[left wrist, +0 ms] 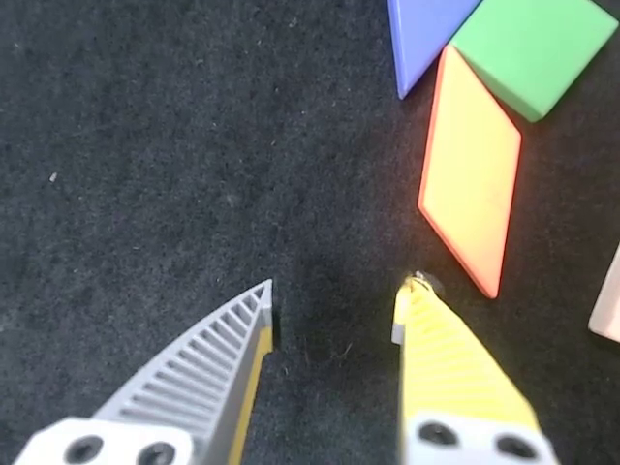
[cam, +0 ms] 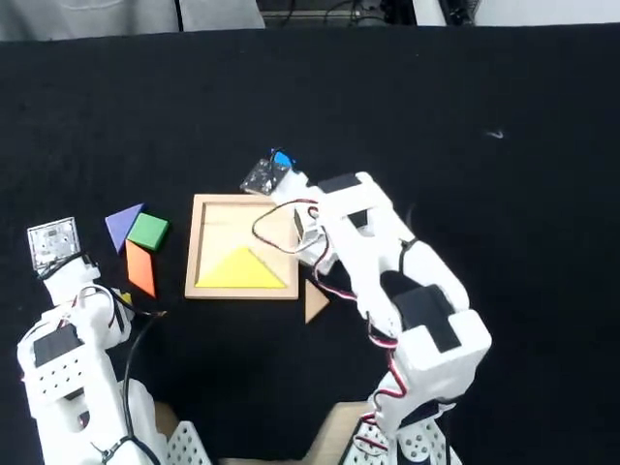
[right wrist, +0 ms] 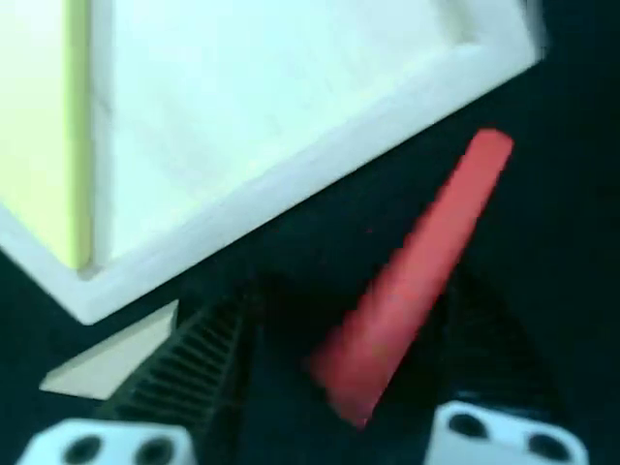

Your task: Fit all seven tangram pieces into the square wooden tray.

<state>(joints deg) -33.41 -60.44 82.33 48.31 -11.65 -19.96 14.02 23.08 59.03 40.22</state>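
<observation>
**At the tray's right rim: red piece between open right jaws, one piece seated**

On black table (cam: pixel 504 194), found right arm (cam: pixel 407 291) bent over the tray's right side and left arm (cam: pixel 63 358) set at the near-left; judged a split of work, each beside its own loose pieces. Between them, noted square wooden tray (cam: pixel 198 252), mostly bare, with large yellow triangle (cam: pixel 242 271) lying flat against the near wall; judged one of seven fitted. Left of tray and apart from it, logged orange parallelogram (left wrist: pixel 472 184), green square (cam: pixel 148 232) and blue triangle (cam: pixel 123 225), clustered flat on the cloth. Just off the near-right corner, logged tan triangle (cam: pixel 315 301).

Found right gripper (right wrist: pixel 344 310) open around red piece (right wrist: pixel 407 281) on edge, tilted, just outside the rim; judged placed so for a grip and lift over the wall. Found left gripper (left wrist: pixel 334 291) spread, holding nothing, over bare cloth beside the parallelogram; judged staged for that piece.

Unclear: red piece's outline, seen edge-on; small blue item (cam: pixel 281 158) beyond the right arm, piece or fitting, cannot tell.
</observation>
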